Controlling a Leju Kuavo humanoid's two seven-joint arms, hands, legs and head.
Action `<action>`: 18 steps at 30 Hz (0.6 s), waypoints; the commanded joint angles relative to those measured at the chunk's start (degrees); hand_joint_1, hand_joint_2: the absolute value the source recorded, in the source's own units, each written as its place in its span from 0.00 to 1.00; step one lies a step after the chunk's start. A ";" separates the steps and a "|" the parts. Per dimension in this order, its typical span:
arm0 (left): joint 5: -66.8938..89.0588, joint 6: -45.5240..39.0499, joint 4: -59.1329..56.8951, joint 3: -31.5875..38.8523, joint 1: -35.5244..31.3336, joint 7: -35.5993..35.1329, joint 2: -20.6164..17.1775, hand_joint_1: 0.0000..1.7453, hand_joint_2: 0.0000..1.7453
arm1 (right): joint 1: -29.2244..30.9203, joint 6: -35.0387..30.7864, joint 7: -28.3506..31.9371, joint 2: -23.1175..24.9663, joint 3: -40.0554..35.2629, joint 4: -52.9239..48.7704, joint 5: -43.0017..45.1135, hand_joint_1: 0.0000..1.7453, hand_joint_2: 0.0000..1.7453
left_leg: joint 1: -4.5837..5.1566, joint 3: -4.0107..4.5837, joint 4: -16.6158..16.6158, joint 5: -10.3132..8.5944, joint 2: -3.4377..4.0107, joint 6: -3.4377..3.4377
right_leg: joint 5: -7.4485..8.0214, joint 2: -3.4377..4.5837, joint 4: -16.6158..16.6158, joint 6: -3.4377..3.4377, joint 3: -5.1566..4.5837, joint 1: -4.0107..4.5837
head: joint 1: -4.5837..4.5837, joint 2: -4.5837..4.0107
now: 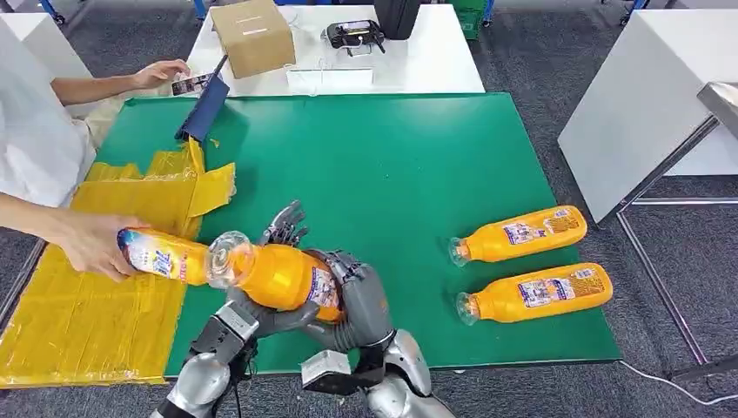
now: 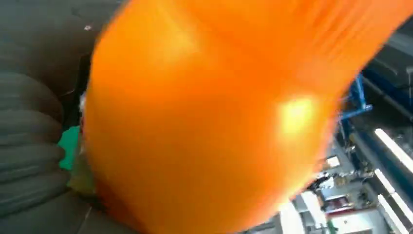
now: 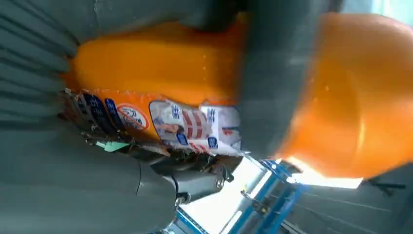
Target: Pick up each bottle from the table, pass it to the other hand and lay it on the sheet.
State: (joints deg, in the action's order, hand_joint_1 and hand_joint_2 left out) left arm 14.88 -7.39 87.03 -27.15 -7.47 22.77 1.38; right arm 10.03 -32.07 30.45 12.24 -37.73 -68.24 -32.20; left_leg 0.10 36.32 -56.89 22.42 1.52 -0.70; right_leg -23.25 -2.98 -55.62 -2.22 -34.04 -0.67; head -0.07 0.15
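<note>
- Near the front edge of the green mat [image 1: 392, 165], an orange bottle [image 1: 278, 274] lies tilted between both robot hands, its clear cap end pointing toward the yellow sheet [image 1: 78, 313].
- Its plastic body is smooth and glossy, rounded, with a printed label in white, red and blue wrapped around it.
- Right hand [image 1: 357, 292]: grey fingers wrapped around the labelled end, gripping it.
- Left hand [image 1: 274, 261]: it cups the bottle from below and behind, dark fingers spread above; the left wrist view shows a blurred orange surface right against the palm.
- Two more bottles [image 1: 519, 235] [image 1: 537, 293] lie side by side on the mat, well to the right.
- On the crinkled sheet, a person's hand [image 1: 87, 244] holds another bottle [image 1: 161, 255].
- A cardboard box [image 1: 252, 35] sits on the white table [image 1: 435, 61].
</note>
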 commanded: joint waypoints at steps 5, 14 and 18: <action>0.67 -2.27 -6.00 -0.15 -3.47 -0.88 0.25 0.00 1.00 | 2.40 -2.26 -0.04 -3.42 -7.52 0.72 -1.32 1.00 1.00 | -0.06 -0.29 0.00 0.12 -0.21 0.06 | -0.14 0.13 0.03 0.08 0.34 0.01 | 0.02 0.00; -6.41 -6.44 -1.25 4.67 -1.85 3.27 1.77 1.00 1.00 | 4.52 -4.68 -3.60 -4.17 -12.75 5.47 -1.06 1.00 1.00 | -0.08 -0.22 0.03 0.08 -0.10 0.06 | -0.08 0.14 0.07 0.07 0.25 0.04 | 0.04 0.00; -9.29 -7.68 -0.07 6.13 -1.17 4.23 2.33 1.00 1.00 | 4.40 -3.99 -4.25 -4.08 -11.99 6.28 0.22 1.00 1.00 | -0.07 -0.21 0.03 0.08 -0.12 0.04 | -0.08 0.10 0.08 0.05 0.25 0.03 | 0.04 0.00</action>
State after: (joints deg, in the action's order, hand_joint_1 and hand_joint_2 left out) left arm 9.44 -12.85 86.20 -26.03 -6.51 26.45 2.01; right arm 14.18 -36.65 26.05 10.40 -45.31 -67.21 -33.24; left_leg 0.10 36.32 -56.89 22.41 1.55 -0.71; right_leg -23.25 -2.96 -55.62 -2.22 -34.06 -0.67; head -0.02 0.15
